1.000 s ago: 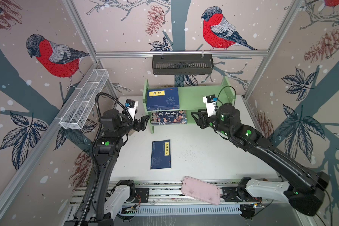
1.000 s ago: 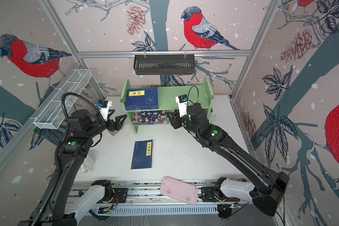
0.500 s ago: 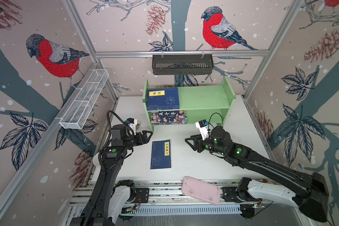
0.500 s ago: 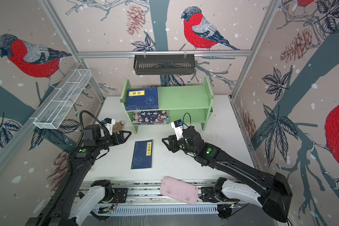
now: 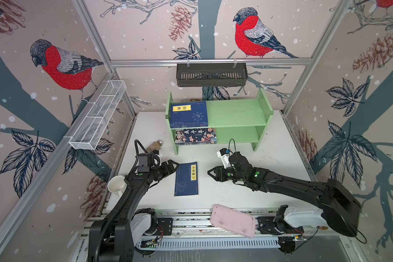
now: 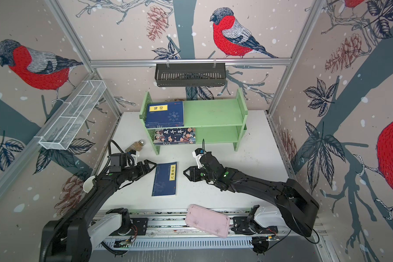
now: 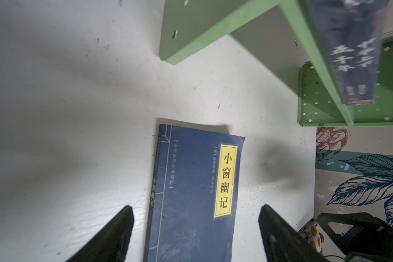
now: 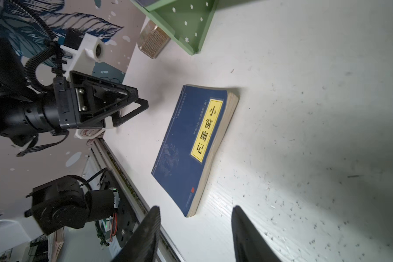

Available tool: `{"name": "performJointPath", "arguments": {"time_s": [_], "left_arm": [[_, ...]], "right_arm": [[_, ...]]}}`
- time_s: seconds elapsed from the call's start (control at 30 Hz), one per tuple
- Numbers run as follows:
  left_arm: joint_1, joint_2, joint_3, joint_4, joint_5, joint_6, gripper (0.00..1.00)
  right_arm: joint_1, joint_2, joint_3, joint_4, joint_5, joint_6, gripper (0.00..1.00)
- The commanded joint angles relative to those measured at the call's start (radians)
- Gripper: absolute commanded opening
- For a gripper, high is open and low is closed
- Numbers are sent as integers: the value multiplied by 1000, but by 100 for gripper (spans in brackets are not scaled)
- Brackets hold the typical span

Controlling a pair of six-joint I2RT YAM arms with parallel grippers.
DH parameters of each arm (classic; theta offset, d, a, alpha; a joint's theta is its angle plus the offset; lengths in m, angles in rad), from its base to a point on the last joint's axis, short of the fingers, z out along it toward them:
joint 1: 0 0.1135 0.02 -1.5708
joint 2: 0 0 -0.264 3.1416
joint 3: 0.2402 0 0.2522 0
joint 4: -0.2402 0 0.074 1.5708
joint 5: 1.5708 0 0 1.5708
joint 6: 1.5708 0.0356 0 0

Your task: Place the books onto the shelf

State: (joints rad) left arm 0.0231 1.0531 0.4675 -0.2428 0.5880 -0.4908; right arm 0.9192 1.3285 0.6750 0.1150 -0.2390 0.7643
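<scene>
Big stuff first: the white counter (image 5: 236, 197) has the green shelf (image 5: 236, 113) at its back edge. The left arm (image 5: 132, 199) comes in low from the front left corner. The right arm (image 5: 293, 186) stretches low from the front right, and both wrists point at each other across the middle.

Two books are on the shelf. A navy one (image 5: 189, 114) lies flat at the left end of the top tier, and the cartoon-cover book (image 5: 195, 136) sits below it on the lower tier.

A third navy book (image 5: 186, 179) lies flat mid-counter, right between the tips. The left end effector (image 5: 175, 166) is spread wide and empty, just beside the book's far left corner, not touching. The right end effector (image 5: 210, 174) is parted about halfway and also empty, near the book's right edge with a clear gap.
</scene>
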Motion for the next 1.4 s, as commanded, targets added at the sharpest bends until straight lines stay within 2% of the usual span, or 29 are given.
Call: {"name": "performJointPath", "arguments": {"time_s": [0.0,0.13,0.33,0.47,0.73,0.9,1.03,1.17,1.27,1.37], "left_arm": [[2,72,-1,68,19,-1,86],[-4,132,-9,85,13,8,85],[-68,240,-23,139,59,14,83],[-121,256,-30,165,72,14,83],[-157,230,-49,198,111,-3,80],[-230,233,-67,243,177,-8,80],[-252,229,-66,236,162,-3,80],[-250,211,-55,204,105,16,80],[-250,178,-38,176,72,36,80],[-239,127,-2,128,33,83,82]], "right_arm": [[-1,63,8,50,-21,59,51],[-1,147,12,99,-54,88,52],[0,258,38,148,-132,95,52],[0,321,53,171,-149,117,52],[-2,439,81,217,-166,164,52],[-3,489,83,283,-186,192,50],[-5,503,81,295,-170,198,43],[-18,485,49,318,-170,203,16],[-27,454,30,330,-193,188,4],[-31,409,30,312,-220,144,3]]}}
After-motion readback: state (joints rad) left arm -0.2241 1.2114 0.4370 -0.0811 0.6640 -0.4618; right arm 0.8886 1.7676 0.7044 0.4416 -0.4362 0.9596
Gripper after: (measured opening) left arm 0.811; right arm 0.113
